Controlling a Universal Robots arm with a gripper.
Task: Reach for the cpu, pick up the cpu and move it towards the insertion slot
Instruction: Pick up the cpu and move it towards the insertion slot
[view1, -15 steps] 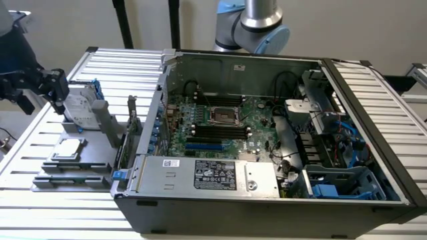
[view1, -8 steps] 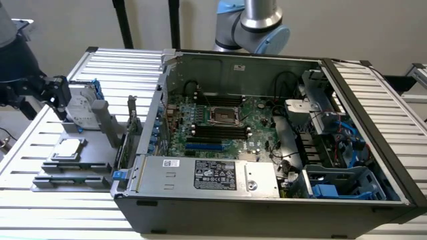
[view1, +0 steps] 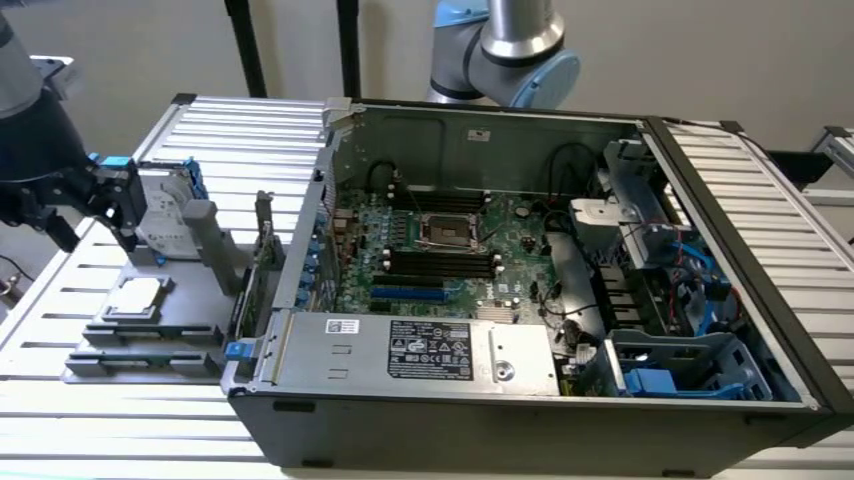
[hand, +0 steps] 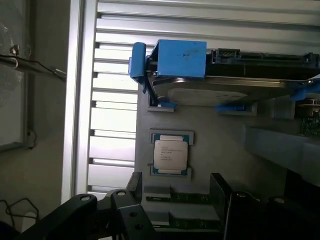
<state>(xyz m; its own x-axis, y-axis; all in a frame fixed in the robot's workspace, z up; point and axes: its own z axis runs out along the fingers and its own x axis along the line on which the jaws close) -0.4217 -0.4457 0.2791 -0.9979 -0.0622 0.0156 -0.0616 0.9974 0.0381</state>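
The gripper (hand: 176, 192) hangs with its two dark fingers (hand: 125, 210) spread wide apart and nothing between them but the grey fixture plate (hand: 220, 150) beneath. The cpu (hand: 170, 154) lies flat in its small square holder on that plate, silvery top up, untouched. In the wrist view it sits just beyond the fingertips and roughly in line with the gap between them.

In the exterior view the cpu (view1: 138, 297) rests outside the open computer case (view1: 534, 400), near the case wall on the exterior view's left. The claw is raised above the plate, farther from the case than the chip. A hard drive with blue rails (view1: 167, 205) stands on edge on the same plate, also outside the case and just beside the claw. Inside the case, the insertion slot (view1: 447, 230) sits on the motherboard (view1: 514, 270) with its shiny frame and dark centre, well apart from both chip and claw.
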